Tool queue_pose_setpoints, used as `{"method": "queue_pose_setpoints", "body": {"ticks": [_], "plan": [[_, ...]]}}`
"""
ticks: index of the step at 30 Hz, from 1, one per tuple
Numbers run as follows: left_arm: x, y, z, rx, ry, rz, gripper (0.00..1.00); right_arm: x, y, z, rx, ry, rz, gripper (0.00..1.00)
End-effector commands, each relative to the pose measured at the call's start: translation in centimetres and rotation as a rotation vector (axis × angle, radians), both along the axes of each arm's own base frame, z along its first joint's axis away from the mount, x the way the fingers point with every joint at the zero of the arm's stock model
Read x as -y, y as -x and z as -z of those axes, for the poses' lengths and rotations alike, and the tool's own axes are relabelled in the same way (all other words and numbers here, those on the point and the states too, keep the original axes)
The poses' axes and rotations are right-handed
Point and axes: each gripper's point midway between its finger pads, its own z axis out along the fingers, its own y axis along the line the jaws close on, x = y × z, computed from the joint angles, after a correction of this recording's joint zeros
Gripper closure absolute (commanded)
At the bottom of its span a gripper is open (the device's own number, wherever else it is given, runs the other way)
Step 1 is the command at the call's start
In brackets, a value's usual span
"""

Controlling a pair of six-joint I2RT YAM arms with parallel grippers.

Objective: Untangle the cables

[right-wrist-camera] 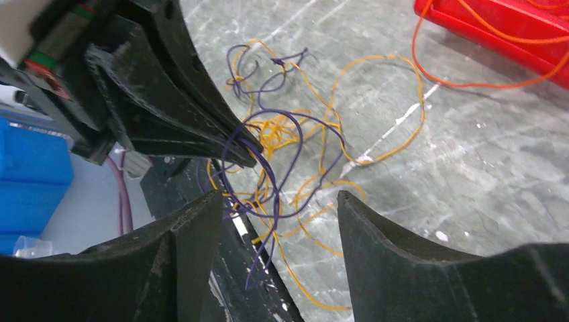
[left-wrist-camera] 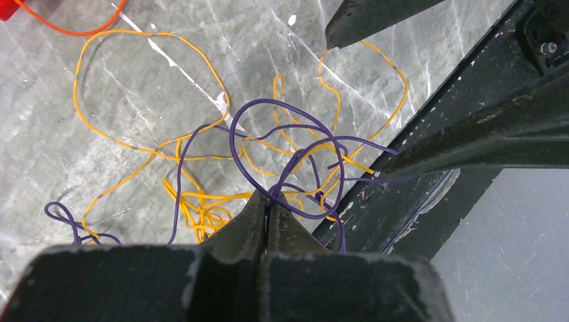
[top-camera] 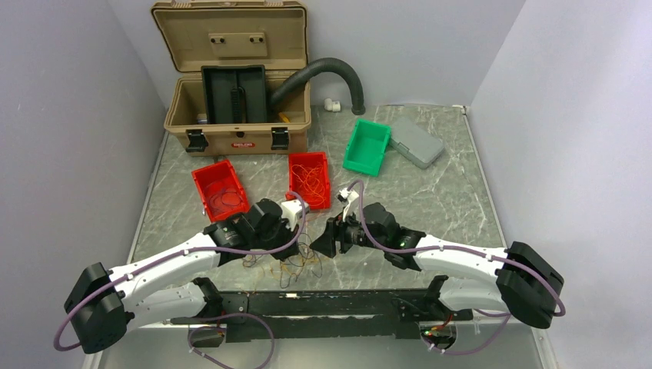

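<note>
Looping hair-thin cables (left-wrist-camera: 295,158) on veined tabletop (left-wrist-camera: 134,100)

Place: probably a robotics lab bench
Enclosure: plain grey walls (top-camera: 61,115) around a marble-patterned table (top-camera: 446,200)
Kit: tan toolbox (top-camera: 229,38), red bins (top-camera: 211,168), black ribbed hose (top-camera: 330,68)

I log: cables (left-wrist-camera: 282,151), smooth plastic-sheathed, slight gloss; table (left-wrist-camera: 134,100), grey marbled, scuffed, low sheen; red bin (right-wrist-camera: 496,27), glossy plastic; right gripper (right-wrist-camera: 280,196) fingers (right-wrist-camera: 402,268), matt black

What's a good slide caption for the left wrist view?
Left gripper pinched shut on a purple wire amid tangled yellow wires on the marble table.
</note>
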Motion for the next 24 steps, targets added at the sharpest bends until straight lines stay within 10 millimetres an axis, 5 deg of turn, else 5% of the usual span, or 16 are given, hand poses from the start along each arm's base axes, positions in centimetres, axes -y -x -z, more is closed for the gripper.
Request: {"method": "queue_pose_setpoints", "body": {"ticks": [1, 16, 19, 23, 24], "plan": [[1.5, 0.1, -2.3, 0.024, 0.068, 0.061, 1.0, -2.1, -0.2, -4.0, 0.09, -0.121, -0.069, 0.37], [1.7, 0.2, -4.1, 0.071, 0.126, 0.075, 1.0, -3.1, -0.6, -3.1, 0.055, -0.15, -0.058, 0.5], [1.6, 0.1, -4.1, 0.074, 0.124, 0.065, 1.0, -3.2, -0.4, -3.4, 0.054, -0.159, -0.062, 0.66], [1.2, -0.3, -3.5, 0.067, 0.094, 0.025, 1.0, -2.5, -0.7, -4.7, 0.075, -0.168, -0.025, 1.0], [1.0, -0.4, -3.3, 0.062, 0.082, 0.011, 1.0, -2.0, -0.8, -5.0, 0.083, -0.161, -0.009, 1.0]]}}
